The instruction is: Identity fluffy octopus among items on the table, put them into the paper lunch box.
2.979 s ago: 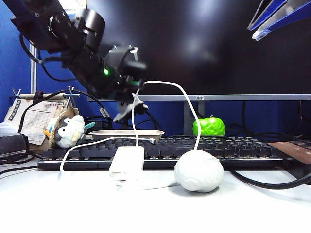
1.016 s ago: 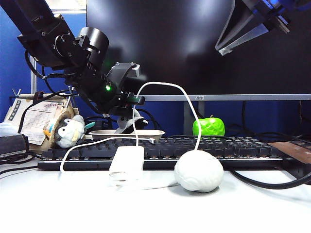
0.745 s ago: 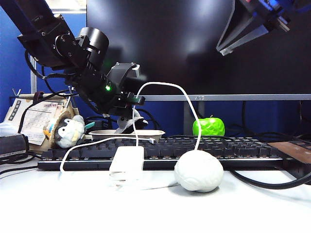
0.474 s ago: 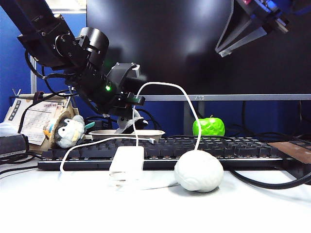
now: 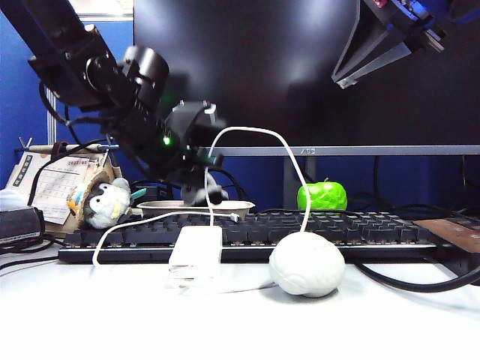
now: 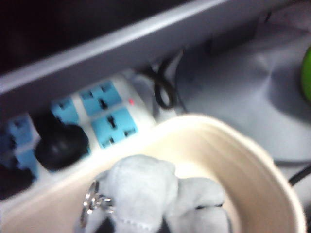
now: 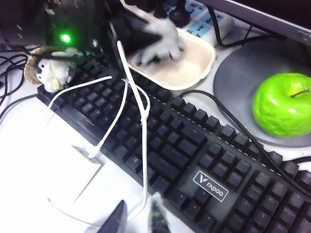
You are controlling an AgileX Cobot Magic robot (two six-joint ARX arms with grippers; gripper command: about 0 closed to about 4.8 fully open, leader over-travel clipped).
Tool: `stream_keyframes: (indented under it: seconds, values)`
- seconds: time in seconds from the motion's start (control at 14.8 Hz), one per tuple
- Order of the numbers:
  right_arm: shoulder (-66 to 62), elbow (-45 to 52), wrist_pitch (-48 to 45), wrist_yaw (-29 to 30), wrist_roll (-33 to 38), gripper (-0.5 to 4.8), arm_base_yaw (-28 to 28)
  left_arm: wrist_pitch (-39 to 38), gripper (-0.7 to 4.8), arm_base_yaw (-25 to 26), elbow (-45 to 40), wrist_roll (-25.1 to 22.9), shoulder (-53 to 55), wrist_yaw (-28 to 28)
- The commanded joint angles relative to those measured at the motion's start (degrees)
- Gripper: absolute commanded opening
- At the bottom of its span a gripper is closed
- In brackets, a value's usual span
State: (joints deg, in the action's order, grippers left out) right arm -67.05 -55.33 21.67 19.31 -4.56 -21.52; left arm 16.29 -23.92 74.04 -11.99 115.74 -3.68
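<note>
One fluffy octopus (image 7: 158, 42) inside paper lunch box (image 7: 192, 65), left hand (image 5: 196, 174) grip unclear, right hand (image 5: 375, 45) nearly closed, raised.

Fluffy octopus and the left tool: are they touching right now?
Touching. The right wrist view shows the left tool reaching over the paper lunch box with the fluffy octopus at its dark tips, no gap visible.

Left gripper (image 5: 196, 187) low — right gripper (image 5: 341, 76) raised, nearly closed

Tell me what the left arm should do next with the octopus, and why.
Probably open the left gripper fully and let go: the fluffy octopus already hangs inside the paper lunch box rim. The right gripper waits nearly closed above the keyboard.
</note>
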Motion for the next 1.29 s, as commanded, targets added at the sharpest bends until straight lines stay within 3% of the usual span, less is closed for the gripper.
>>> stream_keyframes:
  seconds: [0.07,0.27,0.41,0.54,0.88,1.29]
  values:
    - [0.2,-0.3,-0.9,0.3,0.1,0.68,-0.1,0.1,1.74,0.0,0.1,0.0,0.4,0.2]
    - [0.2,-0.3,-0.9,0.4,0.1,0.68,-0.1,0.1,2.51,0.0,0.1,-0.1,0.4,1.7]
    - [0.2,-0.3,-0.9,1.5,0.1,0.68,-0.1,0.4,2.54,0.0,0.2,0.0,0.4,4.0]
    - [0.2,-0.3,-1.0,2.3,0.1,0.68,-0.1,0.6,3.13,0.0,0.2,0.0,0.4,4.2]
    - [0.2,-0.3,-1.0,2.2,0.0,0.68,-0.1,-0.7,3.09,0.0,0.2,0.0,-0.2,6.1]
    - [0.2,-0.3,-2.4,1.6,0.1,0.68,-0.1,-12.2,2.96,0.0,0.2,0.0,-6.7,7.8]
